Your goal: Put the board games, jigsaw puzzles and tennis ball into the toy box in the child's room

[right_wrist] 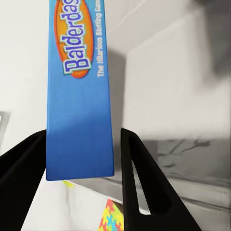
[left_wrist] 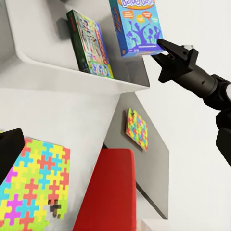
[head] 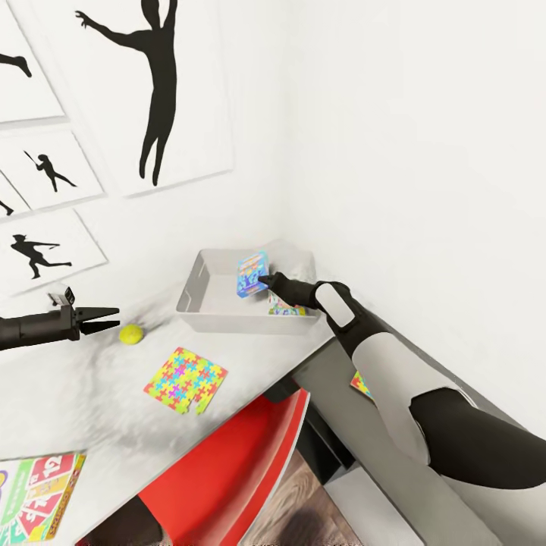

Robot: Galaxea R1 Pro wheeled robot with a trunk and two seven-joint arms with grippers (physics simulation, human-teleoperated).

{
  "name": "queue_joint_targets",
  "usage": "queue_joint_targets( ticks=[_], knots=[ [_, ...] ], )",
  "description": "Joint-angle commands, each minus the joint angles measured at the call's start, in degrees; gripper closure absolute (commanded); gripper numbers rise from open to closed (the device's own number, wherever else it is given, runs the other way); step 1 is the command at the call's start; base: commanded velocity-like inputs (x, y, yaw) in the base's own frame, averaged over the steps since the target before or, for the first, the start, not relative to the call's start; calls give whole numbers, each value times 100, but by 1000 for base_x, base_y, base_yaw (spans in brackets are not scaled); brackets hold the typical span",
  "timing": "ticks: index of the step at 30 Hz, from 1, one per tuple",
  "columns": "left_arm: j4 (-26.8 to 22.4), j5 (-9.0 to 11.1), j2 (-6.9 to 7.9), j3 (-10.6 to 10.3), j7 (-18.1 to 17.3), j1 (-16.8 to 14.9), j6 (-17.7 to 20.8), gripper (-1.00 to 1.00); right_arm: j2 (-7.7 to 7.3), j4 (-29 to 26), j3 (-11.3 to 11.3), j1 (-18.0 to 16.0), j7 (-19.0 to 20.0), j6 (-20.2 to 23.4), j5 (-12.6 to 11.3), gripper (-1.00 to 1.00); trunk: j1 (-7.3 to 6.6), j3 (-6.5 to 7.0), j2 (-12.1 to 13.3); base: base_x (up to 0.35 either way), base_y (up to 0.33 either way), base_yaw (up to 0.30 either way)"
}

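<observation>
One blue Balderdash board game [head: 252, 274] hangs upright over the toy box [head: 199, 286], pinched at its lower edge by our right hand [head: 265, 281], presumably so that it can drop in beside the white-green game [left_wrist: 90, 44] already leaning inside; our left hand [head: 108, 319] waits with fingers spread just beside the tennis ball [head: 131, 334]; one jigsaw puzzle [head: 186, 380] lies on the desk [head: 68, 394], another [left_wrist: 136, 129] on the lower dark section; the Skip-Bo box [head: 36, 497] sits near the desk's front edge.
</observation>
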Motion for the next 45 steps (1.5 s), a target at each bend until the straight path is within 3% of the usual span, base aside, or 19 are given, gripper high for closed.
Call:
queue_joint_targets(
  ticks=[1,27,36,45],
  knots=[
    [-2,-4,2,-3,-25,-4,61,-100,0,2,11,-5,16,-33,9,100,3,-19,-11,0,0,0],
    [-2,-4,2,31,-25,-4,66,-100,0,-180,43,-11,12,-165,9,100,3,-259,-11,0,0,0],
    [-2,-4,2,28,-25,-4,66,-100,0,-561,280,-5,7,-184,-12,100,3,-292,-11,0,0,0],
    [0,-4,2,31,-25,-4,65,-100,0,-570,314,-5,0,-170,-55,100,3,-292,-11,0,0,0]
  ],
)
